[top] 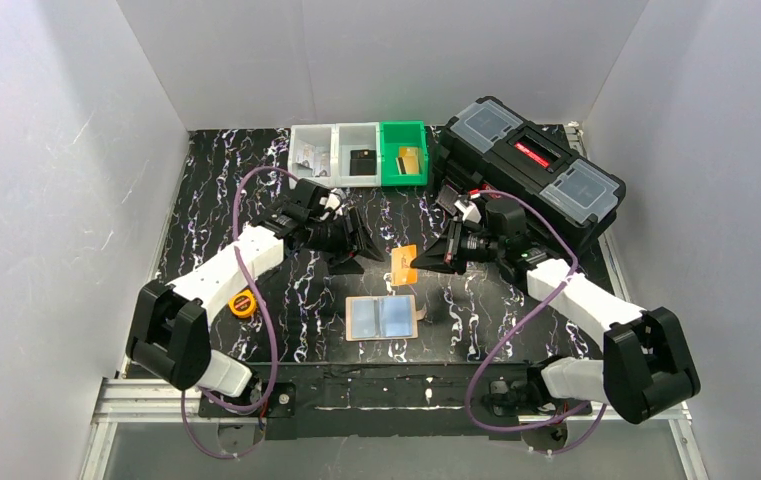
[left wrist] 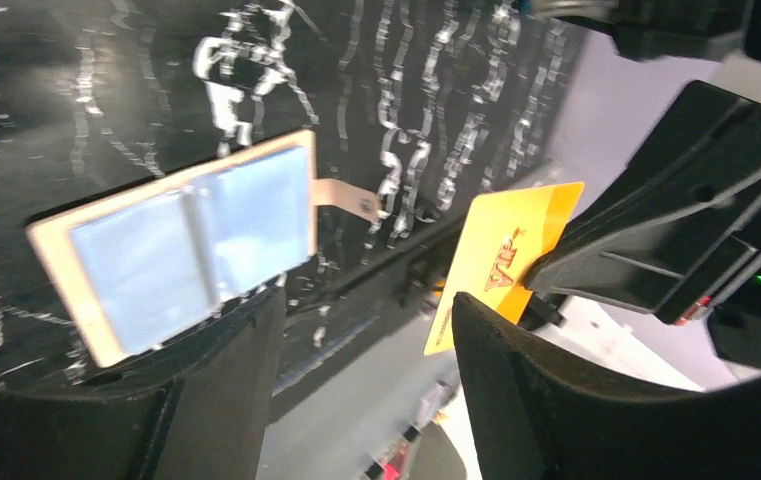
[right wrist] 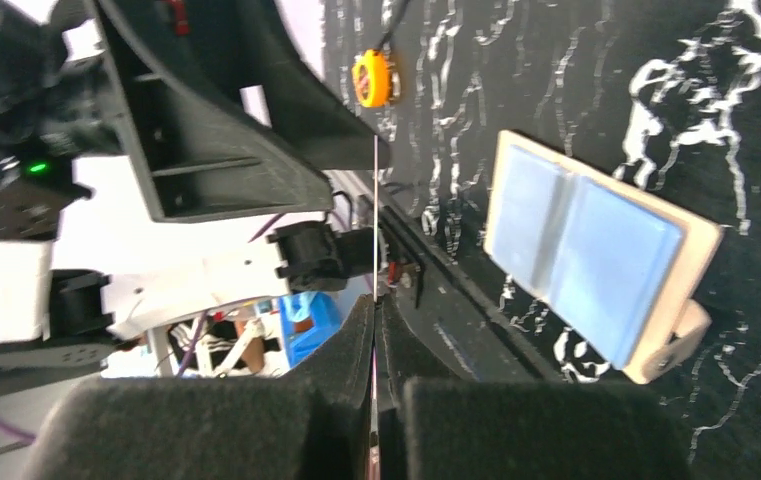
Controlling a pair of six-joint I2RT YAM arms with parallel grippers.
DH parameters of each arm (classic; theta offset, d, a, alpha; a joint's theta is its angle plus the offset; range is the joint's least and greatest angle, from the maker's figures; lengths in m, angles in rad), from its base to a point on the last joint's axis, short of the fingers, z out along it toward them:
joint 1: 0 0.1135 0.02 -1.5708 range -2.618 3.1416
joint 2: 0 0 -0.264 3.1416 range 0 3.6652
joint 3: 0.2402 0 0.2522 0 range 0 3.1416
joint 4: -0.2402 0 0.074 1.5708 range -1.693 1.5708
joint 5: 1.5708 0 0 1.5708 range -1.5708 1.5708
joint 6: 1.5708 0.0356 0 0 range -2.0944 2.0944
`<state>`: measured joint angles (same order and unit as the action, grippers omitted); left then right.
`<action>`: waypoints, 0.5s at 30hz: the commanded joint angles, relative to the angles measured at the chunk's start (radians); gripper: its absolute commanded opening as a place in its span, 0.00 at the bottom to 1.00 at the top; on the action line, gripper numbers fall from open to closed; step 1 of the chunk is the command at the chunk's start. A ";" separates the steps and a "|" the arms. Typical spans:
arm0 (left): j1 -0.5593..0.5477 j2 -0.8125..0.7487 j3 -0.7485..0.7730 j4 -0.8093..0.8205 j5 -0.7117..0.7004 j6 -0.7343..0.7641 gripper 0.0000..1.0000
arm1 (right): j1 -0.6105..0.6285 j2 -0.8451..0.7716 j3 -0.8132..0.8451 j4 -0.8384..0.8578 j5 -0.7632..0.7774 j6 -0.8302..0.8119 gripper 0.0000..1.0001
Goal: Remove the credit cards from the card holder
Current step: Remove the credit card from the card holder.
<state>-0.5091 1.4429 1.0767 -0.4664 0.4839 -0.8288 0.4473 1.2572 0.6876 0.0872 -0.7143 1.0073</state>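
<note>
White walls [top: 376, 60] enclose a black surface [top: 216, 200] streaked with white marbling. Two white-and-black arms reach in from the near edge toward the middle.

The card holder [top: 381, 318] lies opened flat on the surface, near the front and centred between the arms. Its border is cream-beige and both halves show pale blue panels. I cannot tell whether these are cards or pockets. A small snap tab [left wrist: 348, 198] sticks out from one side. Nothing touches the card holder.

Just behind it, lifted off the surface, is a yellow-orange credit card [top: 405, 265] printed with "VIP". The right tool [top: 421, 262] has its fingers pinched tight on one edge of the card. From the right wrist view, the card appears only as a thin line [right wrist: 374, 220] running out from between the closed fingers.

The left tool [top: 361, 250] faces the right one from the other side of the card. Its fingers are partly open and grip nothing. In the left wrist view, the card [left wrist: 511, 250] stands just past one finger [left wrist: 556, 400], with the card holder [left wrist: 171, 255] beyond the other.

At the back of the surface sit two clear bins [top: 336, 155] and a green bin [top: 403, 150]. Each has small items inside. A large black toolbox [top: 531, 165] rests at the back right. An orange tape measure [top: 243, 303] lies beside the left arm.
</note>
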 commanded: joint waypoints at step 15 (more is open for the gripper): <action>0.024 0.005 -0.124 0.541 0.356 -0.297 0.56 | -0.020 -0.029 0.020 0.161 -0.157 0.169 0.01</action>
<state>-0.4915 1.4403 0.9627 0.0101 0.7704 -1.0897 0.4316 1.2404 0.6880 0.1684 -0.8310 1.1358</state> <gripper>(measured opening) 0.574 0.023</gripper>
